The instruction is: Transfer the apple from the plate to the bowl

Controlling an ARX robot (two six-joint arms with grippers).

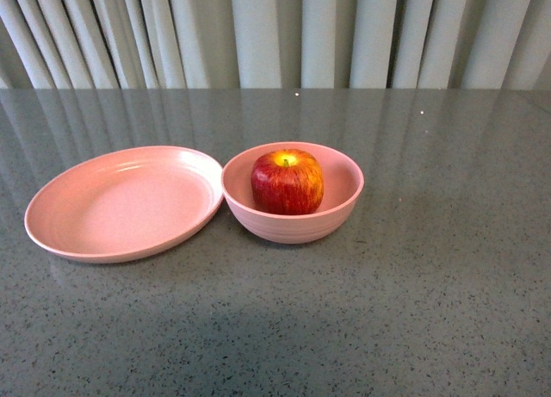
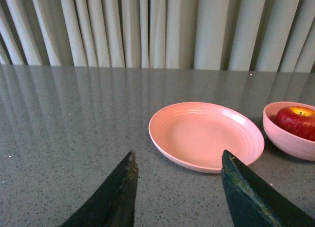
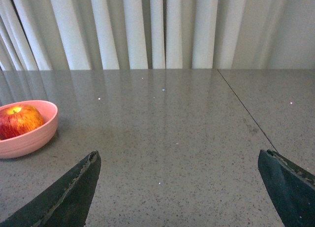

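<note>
Now the apple (image 1: 287, 181) sits in the bowl (image 1: 293, 225), well clear of 2 spread, empty grippers, left gripper (image 2: 179, 160) and right gripper (image 3: 179, 160); the plate (image 1: 125, 203) lies ahead of the left one.

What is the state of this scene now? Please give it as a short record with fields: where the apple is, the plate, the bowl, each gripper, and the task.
apple: inside the bowl, upright, stem dimple facing up
bowl: on the table, holding the apple
plate: holds nothing; its rim meets or nearly meets the bowl's
left gripper: open, holds nothing, apart from the plate
right gripper: open, holds nothing, away from the bowl
table: grey speckled
task: apple is in the bowl, looks done
</note>
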